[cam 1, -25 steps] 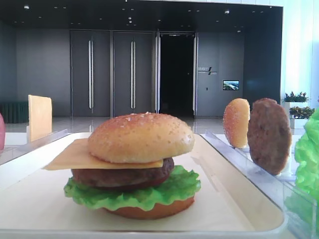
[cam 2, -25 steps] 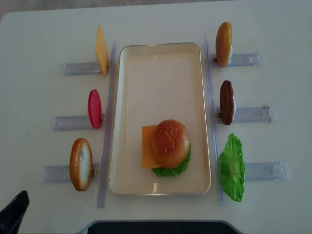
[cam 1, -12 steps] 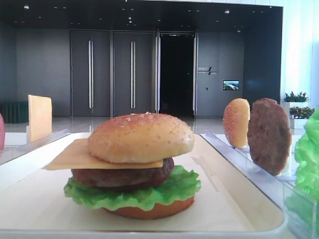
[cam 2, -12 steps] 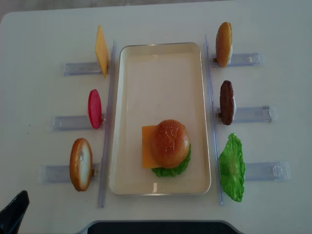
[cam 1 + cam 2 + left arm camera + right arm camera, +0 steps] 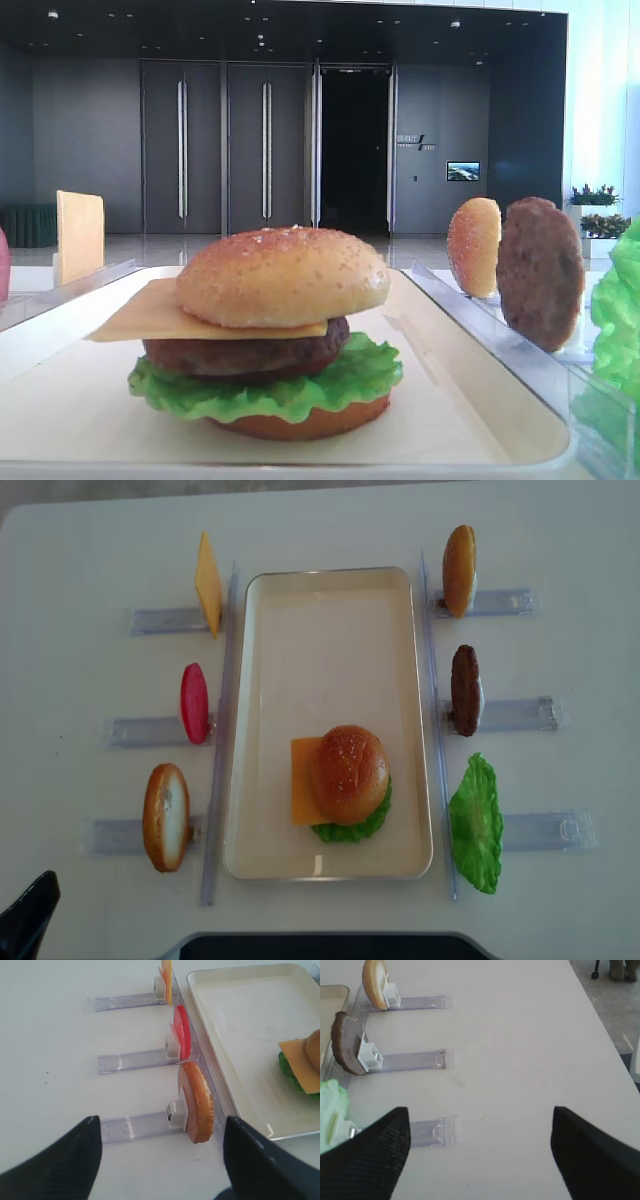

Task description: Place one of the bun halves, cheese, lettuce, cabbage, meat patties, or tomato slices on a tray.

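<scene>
On the cream tray (image 5: 330,620) stands a stack: a seeded bun half (image 5: 348,773) on top, then cheese (image 5: 301,792), a meat patty (image 5: 245,352), lettuce (image 5: 265,390) and a bottom bun (image 5: 300,422). My left gripper (image 5: 160,1152) is open over bare table, just short of a bun half (image 5: 198,1102) standing on edge in its holder. A tomato slice (image 5: 182,1039) and cheese (image 5: 166,974) stand further on. My right gripper (image 5: 479,1132) is open and empty over the table, right of the lettuce (image 5: 331,1107), patty (image 5: 344,1045) and bun half (image 5: 374,982).
Clear plastic holders (image 5: 520,715) lie in a row on each side of the tray, on a white table. One black finger (image 5: 28,918) of the left gripper shows at the bottom left corner of the overhead view. A dark edge (image 5: 330,947) runs along the near side.
</scene>
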